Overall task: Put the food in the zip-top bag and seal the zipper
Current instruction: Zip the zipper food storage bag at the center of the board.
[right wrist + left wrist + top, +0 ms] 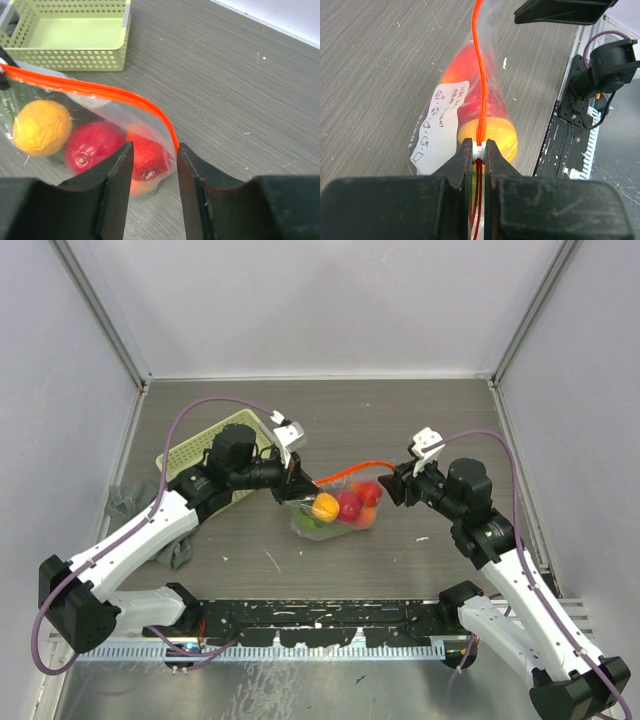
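The clear zip-top bag (pixel 338 520) lies mid-table with the food inside: an orange piece (pixel 325 507), red pieces (pixel 349 505) and something green underneath. Its red-orange zipper (pixel 350 472) is held up between the two arms. My left gripper (pixel 479 150) is shut on the zipper (pixel 480 65) at its white slider, beside the bag's white label (pixel 439 122). My right gripper (pixel 154 155) is open. Its fingers stand either side of the bag's far corner, where the zipper (pixel 100 90) curves down. The orange piece (pixel 42 127) and a red piece (pixel 92 147) show through the plastic.
A yellow-green mesh basket (pixel 200 452) stands at the back left behind my left arm, seen empty in the right wrist view (pixel 75 35). A grey cloth (pixel 125 505) lies at the left edge. A black rail (pixel 320 625) runs along the near edge.
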`<state>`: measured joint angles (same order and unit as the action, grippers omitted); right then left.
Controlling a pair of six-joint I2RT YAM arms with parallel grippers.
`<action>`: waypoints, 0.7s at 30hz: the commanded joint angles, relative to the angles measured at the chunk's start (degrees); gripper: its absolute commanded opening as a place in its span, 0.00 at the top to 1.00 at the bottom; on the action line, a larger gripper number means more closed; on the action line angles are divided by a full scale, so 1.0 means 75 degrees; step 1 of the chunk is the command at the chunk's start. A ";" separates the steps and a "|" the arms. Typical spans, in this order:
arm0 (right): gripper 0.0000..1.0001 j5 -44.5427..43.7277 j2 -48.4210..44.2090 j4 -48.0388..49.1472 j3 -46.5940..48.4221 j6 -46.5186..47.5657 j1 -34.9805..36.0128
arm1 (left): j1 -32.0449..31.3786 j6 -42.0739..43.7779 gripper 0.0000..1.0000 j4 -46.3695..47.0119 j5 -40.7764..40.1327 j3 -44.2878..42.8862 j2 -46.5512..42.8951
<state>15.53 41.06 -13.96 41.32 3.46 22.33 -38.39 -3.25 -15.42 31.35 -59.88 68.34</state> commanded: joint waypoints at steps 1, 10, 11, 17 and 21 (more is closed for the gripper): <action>0.47 0.1086 0.0140 -0.0343 0.1032 0.0833 0.0002 | -0.0154 0.0299 1.00 -0.0009 0.0140 -0.0654 0.0162; 0.39 0.3255 0.1082 -0.0600 0.1985 0.1851 0.0071 | -0.0518 0.0680 1.00 -0.0586 0.0191 -0.1065 0.0420; 0.39 0.3357 0.1240 -0.0610 0.2050 0.1923 0.0089 | -0.0538 0.0714 1.00 -0.0644 0.0180 -0.1109 0.0435; 0.39 0.4178 0.1952 -0.0920 0.2460 0.2521 0.0278 | -0.0609 0.0980 1.00 -0.1130 0.0302 -0.1500 0.0531; 0.40 0.4091 0.2480 -0.1461 0.2769 0.2957 0.0601 | -0.0632 0.1037 1.00 -0.1357 0.0435 -0.1767 0.0825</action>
<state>43.24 57.69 -22.04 57.34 20.80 24.69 -42.81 2.85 -25.04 31.99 -68.60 73.52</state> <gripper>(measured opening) 0.603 0.051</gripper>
